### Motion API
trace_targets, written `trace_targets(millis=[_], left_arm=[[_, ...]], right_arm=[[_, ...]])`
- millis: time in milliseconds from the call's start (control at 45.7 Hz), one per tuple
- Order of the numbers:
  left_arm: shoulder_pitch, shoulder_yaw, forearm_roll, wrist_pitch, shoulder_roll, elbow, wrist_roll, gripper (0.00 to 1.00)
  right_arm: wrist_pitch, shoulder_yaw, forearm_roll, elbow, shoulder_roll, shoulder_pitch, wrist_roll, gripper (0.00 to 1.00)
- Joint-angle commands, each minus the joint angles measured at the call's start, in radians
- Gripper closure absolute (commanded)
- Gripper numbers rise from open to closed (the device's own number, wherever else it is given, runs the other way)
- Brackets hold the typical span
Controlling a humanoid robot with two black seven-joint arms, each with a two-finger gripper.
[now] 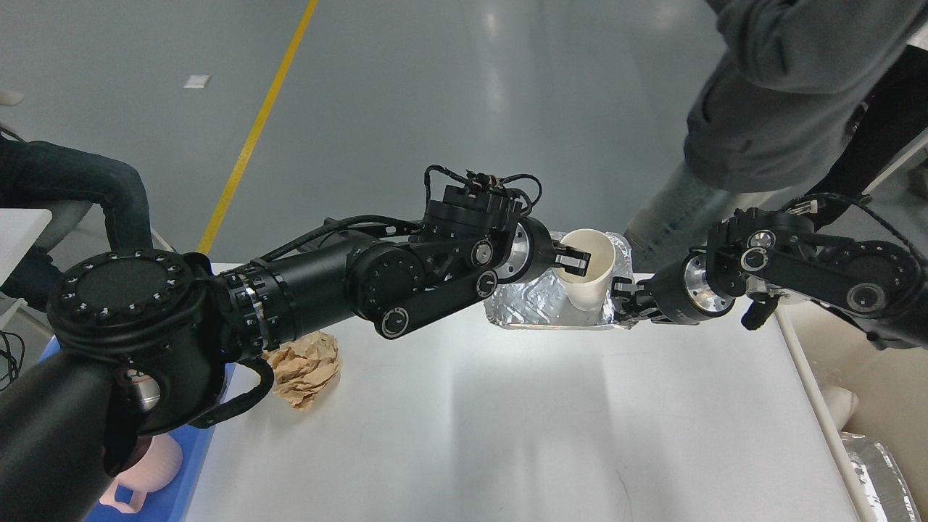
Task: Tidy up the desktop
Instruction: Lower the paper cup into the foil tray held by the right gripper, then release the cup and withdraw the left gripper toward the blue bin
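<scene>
The white table (507, 435) fills the lower middle of the head view, with rounded corners and a mostly bare surface. At its left edge lies a blue tray (196, 464) holding a pink mug (145, 471). A beige bin (870, 384) stands at the right edge of the table. Near the far edge a foil tray (529, 304) is held up above the table. A white paper cup (591, 279) stands inside it. A crumpled brown paper (304, 366) lies on the table near the tray side. The left gripper (573, 261) has its jaws clenched on the cup rim. The right gripper (625, 301) is at the right edge of the foil tray; its jaws are closed.
</scene>
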Motion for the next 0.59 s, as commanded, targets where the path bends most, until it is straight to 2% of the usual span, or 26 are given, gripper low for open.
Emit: trace_targets(millis=[0, 416, 569], left_arm=[[-0.002, -0.002, 0.0, -0.001, -0.001, 0.002, 0.003, 0.12], [-0.01, -0.005, -0.001, -0.001, -0.001, 0.002, 0.003, 0.1], [-0.019, -0.029, -0.023, 0.004, 0.002, 0.0, -0.013, 0.09]], right_arm=[[0.0, 0.0, 0.0, 0.0, 0.0, 0.001, 0.0, 1.0], [0.0, -0.001, 0.0, 0.0, 0.0, 0.001, 0.0, 1.0], [0.0, -0.001, -0.002, -0.002, 0.001, -0.001, 0.0, 1.0]])
